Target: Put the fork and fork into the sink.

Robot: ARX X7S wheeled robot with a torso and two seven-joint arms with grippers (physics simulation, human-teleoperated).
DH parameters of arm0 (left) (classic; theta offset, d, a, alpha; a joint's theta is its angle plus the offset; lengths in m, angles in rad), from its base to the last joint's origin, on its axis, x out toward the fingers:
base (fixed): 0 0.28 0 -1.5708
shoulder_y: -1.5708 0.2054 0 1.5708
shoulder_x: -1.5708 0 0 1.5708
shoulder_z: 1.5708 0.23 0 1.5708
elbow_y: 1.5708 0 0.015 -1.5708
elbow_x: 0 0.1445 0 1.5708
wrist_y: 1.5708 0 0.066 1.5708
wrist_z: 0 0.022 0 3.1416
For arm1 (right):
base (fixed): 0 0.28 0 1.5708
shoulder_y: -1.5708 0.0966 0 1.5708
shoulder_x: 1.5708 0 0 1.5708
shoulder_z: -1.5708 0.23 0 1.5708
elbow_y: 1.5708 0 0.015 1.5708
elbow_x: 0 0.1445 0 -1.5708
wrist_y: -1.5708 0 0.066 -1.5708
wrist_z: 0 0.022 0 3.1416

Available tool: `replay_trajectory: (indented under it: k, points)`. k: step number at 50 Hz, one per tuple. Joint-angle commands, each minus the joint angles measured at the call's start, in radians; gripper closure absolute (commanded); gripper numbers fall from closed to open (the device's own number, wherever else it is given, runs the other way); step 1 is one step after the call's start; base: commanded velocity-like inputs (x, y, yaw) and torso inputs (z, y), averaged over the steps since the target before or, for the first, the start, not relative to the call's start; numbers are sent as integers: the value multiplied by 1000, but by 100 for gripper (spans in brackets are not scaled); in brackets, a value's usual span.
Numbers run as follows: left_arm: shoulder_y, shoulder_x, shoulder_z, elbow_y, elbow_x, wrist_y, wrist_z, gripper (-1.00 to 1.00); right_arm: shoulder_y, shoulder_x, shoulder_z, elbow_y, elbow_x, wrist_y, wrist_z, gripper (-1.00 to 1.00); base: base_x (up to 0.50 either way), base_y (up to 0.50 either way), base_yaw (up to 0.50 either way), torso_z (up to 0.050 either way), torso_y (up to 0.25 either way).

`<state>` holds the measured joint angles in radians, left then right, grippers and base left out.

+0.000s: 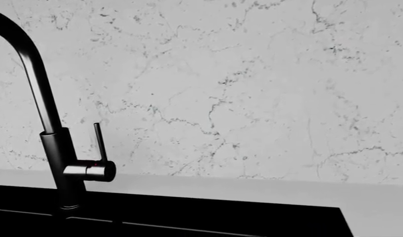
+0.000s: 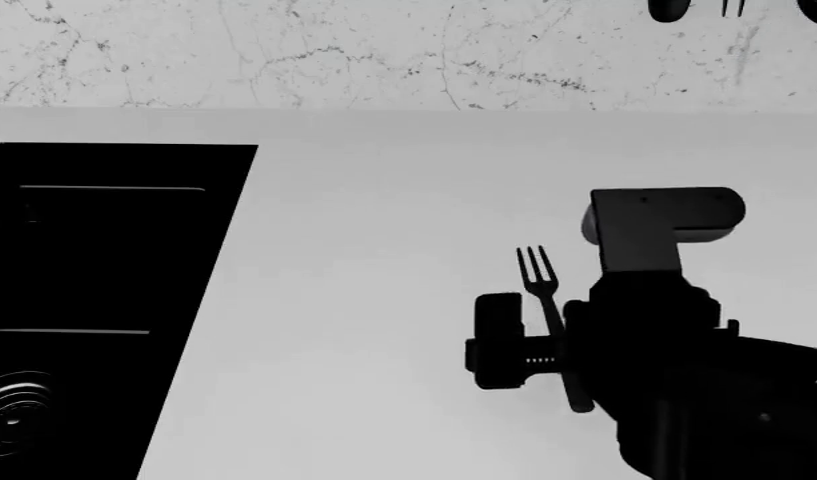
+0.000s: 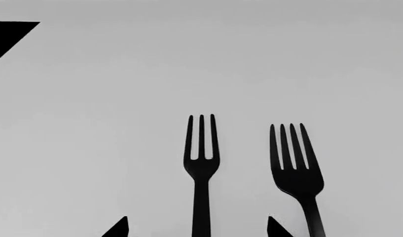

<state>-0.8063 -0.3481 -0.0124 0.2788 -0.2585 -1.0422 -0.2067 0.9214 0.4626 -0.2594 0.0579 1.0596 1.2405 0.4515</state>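
A: Over to the right gripper (image 3: 198, 228). Wide open?

B: Wide open, yes. Two dark fingertips (image 3: 119, 228) just poking into the right wrist view, well apart, holding nothing.

A: And between them?

B: Handle of the three-tined fork (image 3: 201, 163), running straight up the gap, clear of both tips. Lying flat on the pale counter (image 3: 89, 123), tines pointing away from the wrist.

A: Second one?

B: Right beside it, apart, outside the gap: the four-tined fork (image 3: 297, 173), broader in the head, tilted slightly off parallel.

A: Same story from the head camera?

B: Only one fork seen there (image 2: 542, 285), tines toward the marble backsplash (image 2: 381, 50), handle slipping under the gripper's dark bulk (image 2: 548, 355). Other fork hidden behind the arm.

A: Where's the sink?

B: Far left of the head view: glossy black sink (image 2: 115, 200), ringed drain (image 2: 15, 410) down in the near basin. Well apart from both forks. Just a black corner of it in the right wrist view (image 3: 7, 34).

A: Left side?

B: Left gripper nowhere in shot. Only the black faucet (image 1: 56, 148) curving up before the veined wall, lever upright beside it, sink rim (image 1: 188, 217) below.
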Motion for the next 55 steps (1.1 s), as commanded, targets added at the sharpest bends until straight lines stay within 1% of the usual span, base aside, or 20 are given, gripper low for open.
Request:
replay_trajectory:
  k: [1, 18, 29, 37, 38, 41, 45, 55]
  points:
    - [6, -3, -3, 2, -3, 2, -3, -100, -3, -7, -36, 28, -20, -6, -9, -100, 0, 0, 0, 0, 0]
    - [13, -2, 2, -18, -3, 24, -3, -100, -28, -8, -50, 54, -19, 5, 8, -100, 0, 0, 0, 0, 0]
    - [24, -3, -2, -27, -4, 37, -5, -100, -30, -12, -87, 79, -31, 6, -13, -100, 2, 0, 0, 0, 0]
    - [21, -2, 2, -33, -5, 38, -6, -100, -49, -10, -86, 83, -26, -12, -29, -100, 3, 0, 1, -2, 0]
    - [21, -2, 3, -34, -5, 38, -6, -100, -49, -9, -89, 80, -27, -12, -31, 100, 0, 0, 0, 0, 0]
    - [20, -1, 4, -37, -5, 38, -8, -100, -58, 4, -98, 41, -28, -37, -61, 100, 0, 0, 1, 0, 0]
    - [21, -2, 9, -31, -3, 38, -10, -100, -48, 20, -142, 9, -48, -43, -99, 100, 3, 0, 1, 0, 0]
    - [18, -3, 8, -41, -6, 44, -10, -100, 13, 31, -195, -37, -72, -31, -123, 100, 0, 0, 1, -1, 0]
